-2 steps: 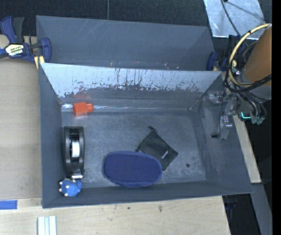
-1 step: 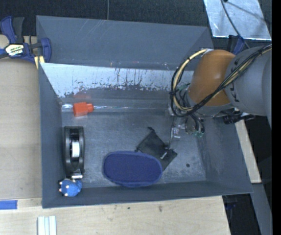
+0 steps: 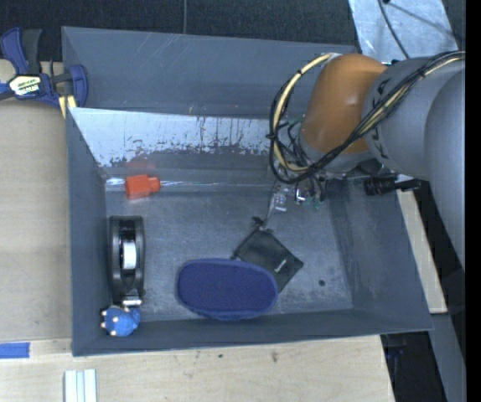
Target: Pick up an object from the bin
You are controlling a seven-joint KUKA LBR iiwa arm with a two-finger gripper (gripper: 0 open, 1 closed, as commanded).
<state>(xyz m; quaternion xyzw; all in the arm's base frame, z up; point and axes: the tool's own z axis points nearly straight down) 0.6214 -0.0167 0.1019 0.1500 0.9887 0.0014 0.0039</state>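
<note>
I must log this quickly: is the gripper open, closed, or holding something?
Gripper: cannot be told; it hangs over the right half of the grey metal bin, near the flat black square pouch.

Block (image 3: 142, 186) back left, roll (image 3: 126, 256) at left, oval pouch (image 3: 226, 289) front centre, flat case (image 3: 270, 256) just behind it.

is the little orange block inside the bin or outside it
Inside. The orange block lies on the floor of the bin, close against the foot of the back wall, toward the left side.
</note>
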